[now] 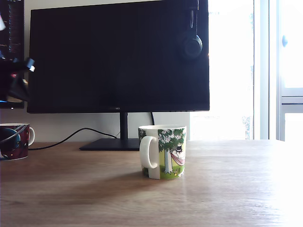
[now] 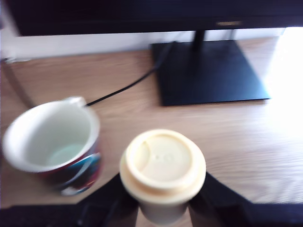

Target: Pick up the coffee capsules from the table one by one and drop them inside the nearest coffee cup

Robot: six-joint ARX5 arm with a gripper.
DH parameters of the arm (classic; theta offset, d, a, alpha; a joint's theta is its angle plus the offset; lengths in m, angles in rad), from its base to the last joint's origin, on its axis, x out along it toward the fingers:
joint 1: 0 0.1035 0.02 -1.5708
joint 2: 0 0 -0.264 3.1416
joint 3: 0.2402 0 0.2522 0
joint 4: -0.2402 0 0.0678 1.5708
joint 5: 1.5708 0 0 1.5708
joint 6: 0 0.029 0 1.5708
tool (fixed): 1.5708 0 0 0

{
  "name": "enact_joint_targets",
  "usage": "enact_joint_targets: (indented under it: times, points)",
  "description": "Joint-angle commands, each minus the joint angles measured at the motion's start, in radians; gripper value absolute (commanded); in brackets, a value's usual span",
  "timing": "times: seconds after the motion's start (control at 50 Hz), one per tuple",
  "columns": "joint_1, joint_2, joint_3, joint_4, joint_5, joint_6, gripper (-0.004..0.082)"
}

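Cream-beige capsule (image 2: 163, 172) sits clamped between the dark fingers of the gripper (image 2: 163, 208), flanged rim uppermost in the wrist view, lifted clear of the table (image 2: 246, 142); the hold on its lower, tapered body leaves the wide rim free, which should let it fall cleanly once released. Just beside it in the wrist view stands the dark red mug (image 2: 53, 144), mouth open; a pale greenish shape lies at its bottom, possibly the mint-green capsule, though the blur leaves that uncertain. In the exterior view this same mug (image 1: 14, 141) stands near the table's far edge at that view's left, with part of the arm (image 1: 14, 78) hanging above it, so the carry looks nearly finished and the capsule is not yet over the rim. A second mug, white with a green tree picture (image 1: 163, 151), stands mid-table well apart from the gripper; the red one is plainly the nearer target. Behind, the monitor (image 1: 118, 54) rests on its black stand base (image 2: 208, 71) by the far edge; a cable (image 2: 128, 87) runs across the wood toward the red mug, close enough to be worth avoiding on descent.
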Motion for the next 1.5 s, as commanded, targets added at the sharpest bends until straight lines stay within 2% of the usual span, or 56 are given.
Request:
enact_joint_targets:
  times: [0.0, 0.22, 0.48, 0.62, 0.96, 1.34, 1.48]
  points:
    - [0.02, -0.013, -0.01, -0.017, -0.004, 0.005, 0.0127]
    - [0.075, -0.016, 0.002, -0.034, -0.003, 0.005, 0.0127]
    - [0.081, -0.016, 0.003, -0.032, -0.002, 0.003, 0.0127]
    - [0.081, -0.016, 0.006, -0.036, -0.002, 0.026, 0.0127]
    - [0.081, 0.02, 0.164, -0.259, -0.003, 0.03, 0.0127]
    - [0.096, 0.241, 0.462, -0.513, -0.005, 0.022, 0.0128]
    - [0.1, 0.299, 0.568, -0.586, -0.027, 0.023, 0.0128]
